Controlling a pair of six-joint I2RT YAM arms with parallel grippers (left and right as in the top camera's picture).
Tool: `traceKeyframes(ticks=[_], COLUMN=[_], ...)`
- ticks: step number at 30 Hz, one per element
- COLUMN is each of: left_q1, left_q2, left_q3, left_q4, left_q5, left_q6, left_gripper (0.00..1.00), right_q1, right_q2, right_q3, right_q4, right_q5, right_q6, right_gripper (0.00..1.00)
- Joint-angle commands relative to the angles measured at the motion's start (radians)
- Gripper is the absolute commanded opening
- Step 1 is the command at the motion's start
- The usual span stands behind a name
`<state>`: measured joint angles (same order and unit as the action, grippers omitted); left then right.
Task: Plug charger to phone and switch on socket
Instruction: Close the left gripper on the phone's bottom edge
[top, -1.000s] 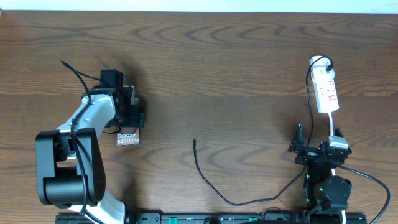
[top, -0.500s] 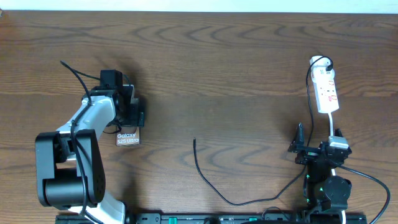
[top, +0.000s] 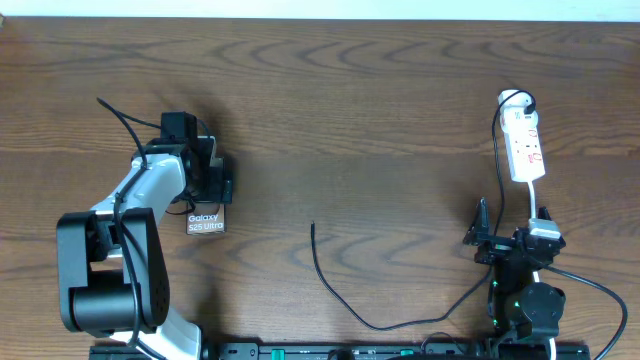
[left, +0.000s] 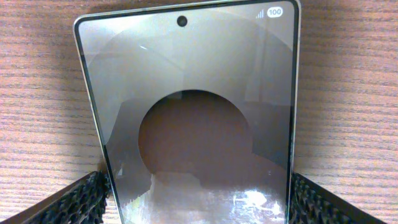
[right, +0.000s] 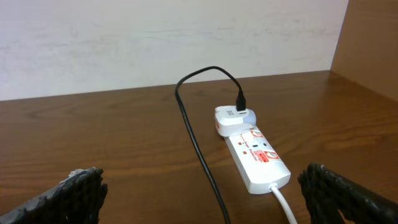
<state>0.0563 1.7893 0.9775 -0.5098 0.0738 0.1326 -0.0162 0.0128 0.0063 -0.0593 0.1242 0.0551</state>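
The phone (top: 206, 222) lies flat on the table, its "Galaxy" lettering showing below my left gripper (top: 208, 190). In the left wrist view the phone's glossy face (left: 193, 93) fills the frame and my left gripper (left: 196, 208) grips its two long edges. The charger's black cable (top: 345, 305) has its free tip at mid-table and curves right and up to its white plug (top: 515, 99), which sits in the socket strip (top: 527, 147). My right gripper (top: 511, 225) is open and empty, just short of the strip (right: 258, 155), plug (right: 235, 119) and cable (right: 194, 134).
The strip's white cord (right: 283, 202) runs back toward my right gripper. A pale wall (right: 168, 37) stands behind the table's far edge. Wooden tabletop (top: 360, 130) lies between the two arms.
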Motion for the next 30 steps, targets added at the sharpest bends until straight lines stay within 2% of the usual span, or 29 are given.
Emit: traceKeyframes(ticks=[1,10,13,30], left_q1=[0.003,0.003,0.003,0.003], left_q2=[0.096,0.096,0.096,0.096], left_q3=[-0.072,-0.072,-0.072,-0.072], left_q4=[-0.016,-0.015,-0.015,-0.014], left_q5=[0.072,0.072,0.072,0.072], left_q6=[0.013,0.013,0.013,0.013], left_gripper=[0.88,0.86,0.80,0.80], right_q1=[0.003,0.003,0.003,0.003], right_q2=[-0.002,-0.002,-0.002,-0.002], right_q3=[-0.001,-0.001,-0.001,-0.001], right_q4=[-0.004,-0.004,-0.004,-0.004], right_q5=[0.001,0.001,0.001,0.001], right_q6=[-0.011,-0.012,-0.012,-0.012], right_gripper=[0.99,0.99,0.99,0.99])
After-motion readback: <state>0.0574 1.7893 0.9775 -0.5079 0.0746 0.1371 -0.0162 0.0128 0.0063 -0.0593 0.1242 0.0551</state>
